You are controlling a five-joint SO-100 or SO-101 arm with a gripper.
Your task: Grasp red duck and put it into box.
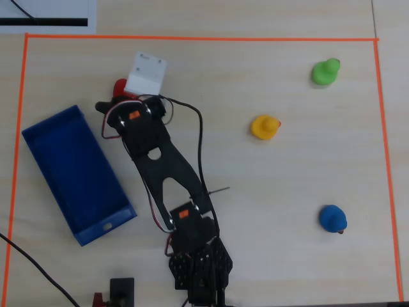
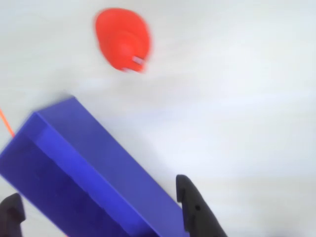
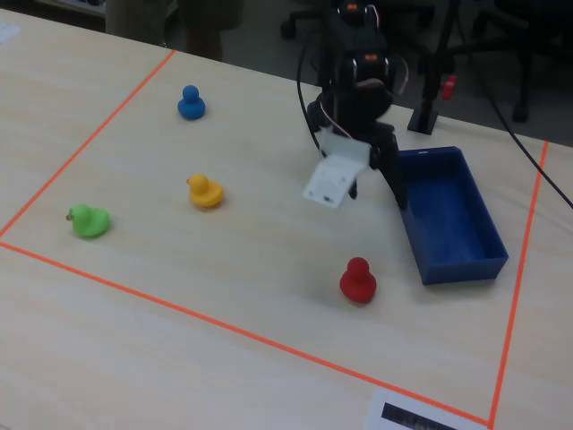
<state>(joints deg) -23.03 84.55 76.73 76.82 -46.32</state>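
Note:
The red duck (image 3: 358, 279) stands on the table near the front, beside the box's near end. In the overhead view (image 1: 119, 87) the white wrist-camera mount partly covers it. In the wrist view the duck (image 2: 122, 39) is blurred, at the top left. The box (image 1: 77, 173) is a shallow blue tray with nothing in it; it also shows in the fixed view (image 3: 448, 215) and in the wrist view (image 2: 89, 173). My gripper (image 2: 103, 212) is open and empty, hanging over the table beside the box, with both fingers outside it. In the fixed view my gripper (image 3: 376, 184) is beside the box's left wall, nearly above the duck.
A green duck (image 1: 325, 71), a yellow duck (image 1: 264, 126) and a blue duck (image 1: 333, 219) stand apart on the right of the overhead view. Orange tape (image 1: 192, 39) frames the work area. The arm's base (image 1: 198, 268) sits at the bottom edge.

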